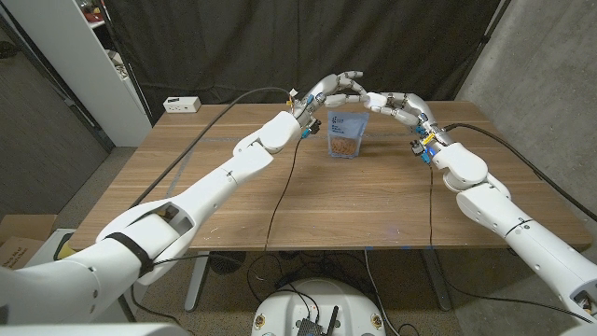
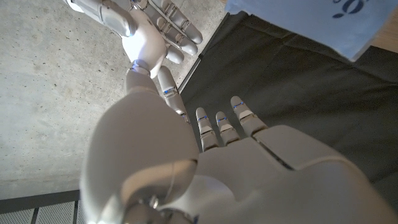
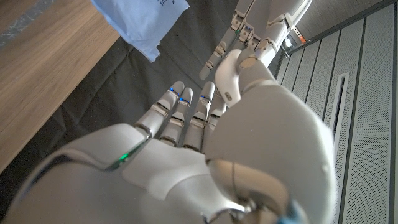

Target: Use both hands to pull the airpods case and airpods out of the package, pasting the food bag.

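Note:
A blue food bag (image 1: 347, 135) with a window of brown snacks stands upright at the far middle of the wooden table (image 1: 280, 196). Both hands hover above its top, fingers stretched toward each other and nearly meeting. My left hand (image 1: 338, 89) is over the bag's left side and my right hand (image 1: 392, 103) over its right; the right one holds a small white object. In the left wrist view my left hand (image 2: 230, 143) reaches toward the right hand (image 2: 152, 31), beside a corner of the bag (image 2: 311, 18). The right wrist view shows my right hand (image 3: 186, 124), the left hand (image 3: 261, 25) and the bag (image 3: 143, 22).
A small white box (image 1: 183, 105) lies at the table's far left corner. Black cables (image 1: 280, 201) run across the tabletop from each wrist. A dark curtain hangs behind the table, a white shelf stands far left, and a cardboard box (image 1: 23, 238) sits on the floor.

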Tool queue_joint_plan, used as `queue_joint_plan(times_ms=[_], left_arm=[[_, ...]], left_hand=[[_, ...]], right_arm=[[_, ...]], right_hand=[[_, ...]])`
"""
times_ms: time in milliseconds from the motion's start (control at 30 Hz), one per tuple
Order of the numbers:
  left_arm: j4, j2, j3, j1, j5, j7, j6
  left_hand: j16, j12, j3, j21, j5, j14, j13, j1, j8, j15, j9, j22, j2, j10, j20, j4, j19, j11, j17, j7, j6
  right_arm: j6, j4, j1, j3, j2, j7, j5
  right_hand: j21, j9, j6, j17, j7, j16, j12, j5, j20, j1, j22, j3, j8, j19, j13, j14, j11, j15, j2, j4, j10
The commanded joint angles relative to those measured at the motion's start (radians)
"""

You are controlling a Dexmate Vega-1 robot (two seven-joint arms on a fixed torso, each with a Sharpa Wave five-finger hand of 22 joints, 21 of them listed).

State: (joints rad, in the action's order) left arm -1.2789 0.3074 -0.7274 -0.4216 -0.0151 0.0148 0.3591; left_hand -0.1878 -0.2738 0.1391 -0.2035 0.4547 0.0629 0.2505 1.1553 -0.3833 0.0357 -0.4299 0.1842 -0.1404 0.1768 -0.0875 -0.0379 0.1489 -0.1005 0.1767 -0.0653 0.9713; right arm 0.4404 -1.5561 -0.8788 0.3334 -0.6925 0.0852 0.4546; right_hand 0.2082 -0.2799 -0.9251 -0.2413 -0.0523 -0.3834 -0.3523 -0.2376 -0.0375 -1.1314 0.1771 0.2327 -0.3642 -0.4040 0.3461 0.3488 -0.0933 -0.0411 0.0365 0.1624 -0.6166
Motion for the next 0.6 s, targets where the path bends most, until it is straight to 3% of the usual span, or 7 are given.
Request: queue_joint_plan(times_ms=[33,267,367,433,533,600], left_arm=[[0.035,-0.018,0.007,0.005,-0.041,-0.024,0.032],[0.022,-0.005,-0.005,0.012,-0.013,-0.027,0.009],[0.025,-0.001,-0.009,0.018,-0.012,-0.041,0.011],[0.033,-0.002,-0.011,0.021,-0.018,-0.052,0.022],[0.042,-0.001,-0.011,0.024,-0.026,-0.068,0.036],[0.047,0.0,-0.011,0.027,-0.032,-0.08,0.045]], left_hand=[[-0.002,-0.005,-0.015,-0.007,-0.009,0.01,0.001,0.038,-0.003,0.031,-0.026,0.002,-0.023,0.005,0.002,-0.016,0.007,-0.007,-0.001,-0.014,0.021],[-0.001,-0.003,-0.017,-0.007,-0.024,0.01,0.001,0.04,0.0,0.031,-0.029,0.002,-0.026,0.004,0.002,-0.015,0.006,-0.002,0.0,-0.024,0.019],[0.003,0.01,-0.013,-0.004,-0.069,-0.007,0.0,0.013,0.052,0.028,-0.028,0.002,-0.023,-0.025,0.0,0.006,-0.004,0.016,0.001,-0.037,-0.089],[0.003,0.014,-0.001,-0.002,-0.091,-0.014,0.0,-0.019,0.082,0.026,-0.023,0.002,-0.013,-0.034,-0.001,0.024,-0.01,0.03,0.002,-0.019,-0.144],[0.004,0.017,0.016,0.0,-0.113,-0.022,0.001,-0.055,0.113,0.024,-0.017,0.002,0.001,-0.043,-0.001,0.041,-0.016,0.036,0.002,-0.013,-0.199],[0.003,0.018,0.024,0.0,-0.121,-0.026,0.001,-0.07,0.128,0.018,-0.013,0.002,0.008,-0.047,-0.002,0.048,-0.019,0.041,0.003,-0.007,-0.223]], right_arm=[[-0.004,0.008,0.008,0.003,-0.002,0.019,0.01],[0.003,0.014,0.004,-0.001,0.007,0.008,0.017],[0.004,0.015,0.001,-0.005,0.009,0.004,0.02],[0.01,0.019,0.0,-0.006,0.01,-0.001,0.015],[0.018,0.023,-0.001,-0.007,0.008,-0.01,-0.003],[0.027,0.027,-0.002,-0.007,0.005,-0.02,-0.023]], right_hand=[[0.0,-0.115,-0.207,-0.001,0.105,0.006,-0.007,-0.019,-0.004,-0.001,0.0,-0.002,-0.059,-0.002,0.005,0.016,-0.002,-0.136,-0.013,-0.001,-0.016],[-0.001,-0.118,-0.206,0.0,0.094,0.013,-0.009,-0.052,0.003,-0.012,0.0,0.008,-0.057,-0.002,0.009,0.022,-0.007,-0.147,-0.01,-0.005,-0.022],[-0.002,-0.122,-0.237,0.002,0.09,0.019,-0.017,-0.078,0.006,-0.02,-0.001,0.008,-0.069,-0.006,0.013,0.03,-0.016,-0.153,-0.029,-0.002,-0.044],[-0.002,-0.123,-0.249,0.003,0.092,0.022,-0.023,-0.098,0.008,-0.022,-0.001,0.007,-0.073,-0.007,0.015,0.035,-0.016,-0.155,-0.042,-0.003,-0.056],[-0.002,-0.123,-0.257,0.003,0.108,0.025,-0.024,-0.119,0.01,-0.024,-0.001,0.008,-0.074,-0.01,0.019,0.042,-0.018,-0.162,-0.051,-0.004,-0.06],[-0.003,-0.123,-0.261,0.003,0.102,0.027,-0.026,-0.135,0.013,-0.027,-0.001,0.01,-0.072,-0.01,0.021,0.045,-0.025,-0.166,-0.058,-0.004,-0.066]])
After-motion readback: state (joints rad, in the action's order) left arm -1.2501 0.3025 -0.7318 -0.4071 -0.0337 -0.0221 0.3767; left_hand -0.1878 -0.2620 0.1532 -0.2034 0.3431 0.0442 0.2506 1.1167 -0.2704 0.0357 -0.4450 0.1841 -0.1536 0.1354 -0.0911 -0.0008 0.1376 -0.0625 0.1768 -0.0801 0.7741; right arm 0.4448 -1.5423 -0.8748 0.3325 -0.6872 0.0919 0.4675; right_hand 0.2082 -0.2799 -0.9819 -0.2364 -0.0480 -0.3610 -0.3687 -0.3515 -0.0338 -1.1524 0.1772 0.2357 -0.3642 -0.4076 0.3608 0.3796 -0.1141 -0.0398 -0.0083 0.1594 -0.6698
